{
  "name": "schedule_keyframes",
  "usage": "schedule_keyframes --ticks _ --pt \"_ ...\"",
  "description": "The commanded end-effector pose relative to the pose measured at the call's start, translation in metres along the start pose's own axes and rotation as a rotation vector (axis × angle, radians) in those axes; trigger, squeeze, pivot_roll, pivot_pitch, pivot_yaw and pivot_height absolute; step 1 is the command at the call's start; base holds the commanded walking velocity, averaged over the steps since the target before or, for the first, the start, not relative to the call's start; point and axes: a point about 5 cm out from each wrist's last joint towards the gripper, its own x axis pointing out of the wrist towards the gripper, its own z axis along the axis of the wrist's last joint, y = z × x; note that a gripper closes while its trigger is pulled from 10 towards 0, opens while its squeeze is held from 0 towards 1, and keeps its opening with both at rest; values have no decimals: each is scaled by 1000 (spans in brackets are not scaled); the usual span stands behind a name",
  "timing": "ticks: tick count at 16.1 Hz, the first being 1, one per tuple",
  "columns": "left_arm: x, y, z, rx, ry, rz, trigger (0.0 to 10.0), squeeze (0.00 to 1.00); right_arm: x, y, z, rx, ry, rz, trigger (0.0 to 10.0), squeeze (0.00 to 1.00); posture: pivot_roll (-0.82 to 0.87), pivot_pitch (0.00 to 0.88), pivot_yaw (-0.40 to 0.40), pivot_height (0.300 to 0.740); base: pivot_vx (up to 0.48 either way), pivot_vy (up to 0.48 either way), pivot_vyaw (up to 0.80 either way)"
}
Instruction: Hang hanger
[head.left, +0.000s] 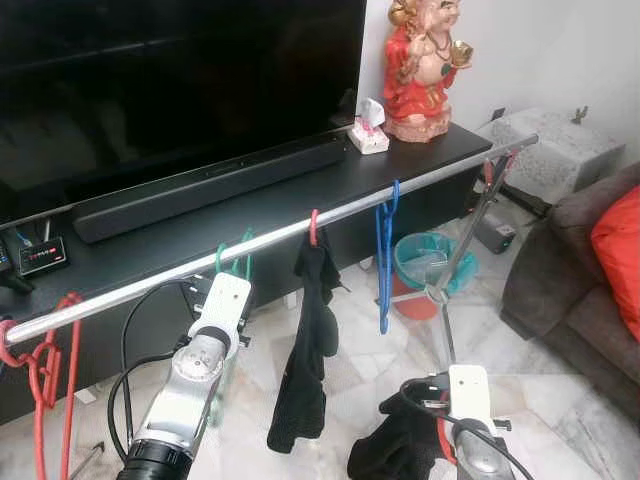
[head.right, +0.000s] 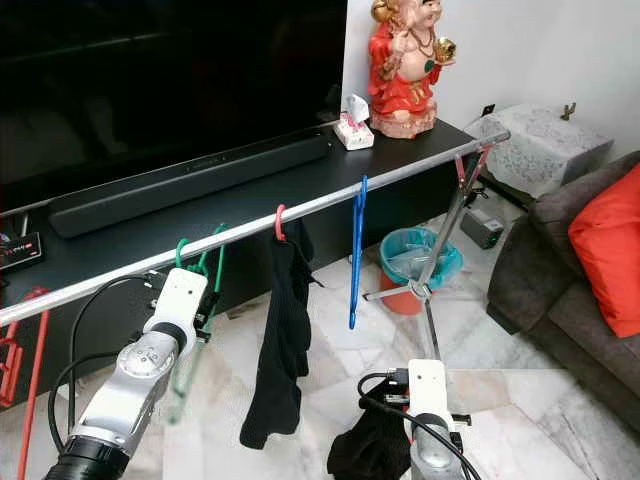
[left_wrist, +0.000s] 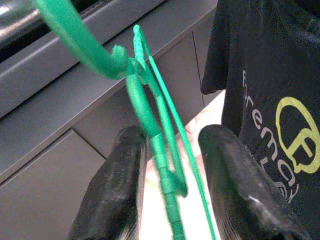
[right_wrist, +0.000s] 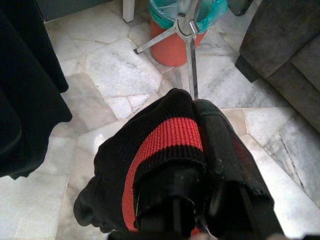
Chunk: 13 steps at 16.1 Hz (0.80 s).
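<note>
two black fingers (left_wrist: 117, 185) flank thin green plastic hanger (left_wrist: 150, 120) hooked over metal rail (head.left: 330, 212).

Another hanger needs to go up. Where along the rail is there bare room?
The rail is bare between the blue hanger and the far-end red hook. It is crowded from the green hanger, at the left end effector, to the black shirt.

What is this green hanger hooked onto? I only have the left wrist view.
Observer: The green hanger hooks over a long silver rail in front of the TV bench.
Operator: What is the black shirt beside it on?
Observer: The black shirt hangs from a red hanger on the same rail.
Operator: And my right arm?
Observer: The right gripper is low, carrying a black knit cloth with a red stripe.
</note>
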Motion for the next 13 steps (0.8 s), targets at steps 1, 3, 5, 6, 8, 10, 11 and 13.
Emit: schedule_keyframes --ticks 1,3,5,6,8,10,11,13 --pt "-1 1 1 20 -13 4 0 0 1 -2 1 12 -7 -14 10000 0 100 0 -13 740 0 0 0" --pt "-1 1 2 21 -15 4 0 0 1 -3 2 11 -8 -15 10000 0 102 0 -14 740 0 0 0" --pt "-1 1 2 26 -20 8 0 0 1 -3 3 12 -10 -15 10000 0 103 0 -14 740 0 0 0" --pt "-1 2 2 35 -22 12 0 0 1 -2 3 12 -11 -13 10000 0 103 0 -14 740 0 0 0" --pt "-2 4 2 41 -24 16 0 0 1 -1 3 14 -11 -12 10000 0 104 0 -14 740 0 0 0" --pt "-3 6 3 63 -36 26 0 0 1 -1 3 14 -10 -12 10000 0 106 0 -13 740 0 0 0" --pt "-4 7 5 58 -49 33 0 0 1 -1 3 14 -10 -12 10000 0 106 0 -13 740 0 0 0" --pt "-10 12 7 48 -95 57 0 0 1 -1 3 15 -11 -15 10000 0 105 0 -12 740 0 0 0"
